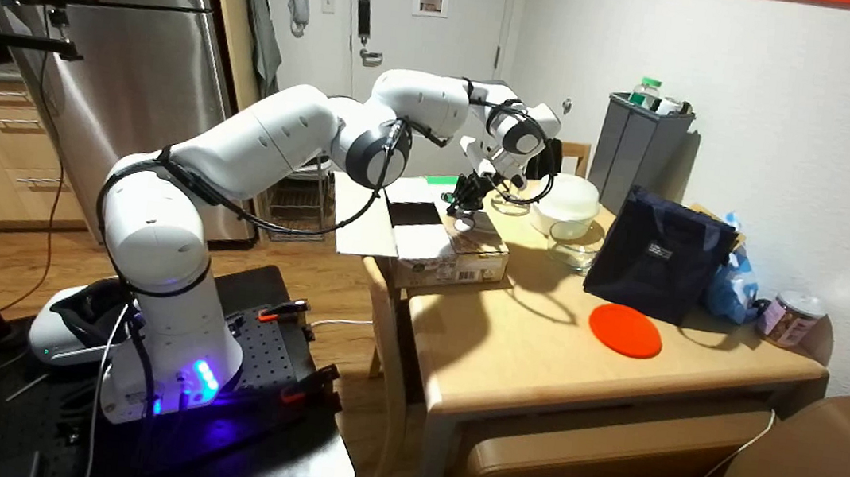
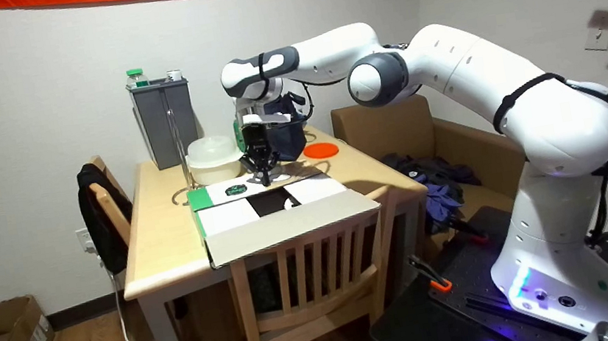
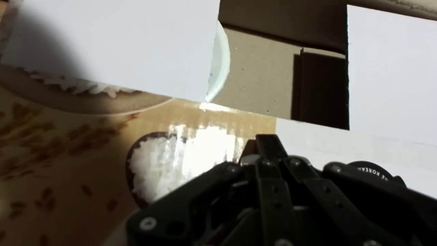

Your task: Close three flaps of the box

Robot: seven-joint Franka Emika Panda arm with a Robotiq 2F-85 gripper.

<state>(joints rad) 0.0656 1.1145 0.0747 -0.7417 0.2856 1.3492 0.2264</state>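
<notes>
In an exterior view, has the end effector (image 2: 265,180) closed, empty — probably to press the printed flap (image 2: 239,189) at 12 o'clock, lengthwise 9-to-3.

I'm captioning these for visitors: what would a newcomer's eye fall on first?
Probably the big white arm, stretched over the table with its shut claw over the box. Next, the open flap, jutting out above a chair. Then the red disc, flat on the table near the dark bag.

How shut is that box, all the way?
The box is partly shut: two white flaps and the rice-picture flap lie folded in, but the plain flap sticks outward.
</notes>
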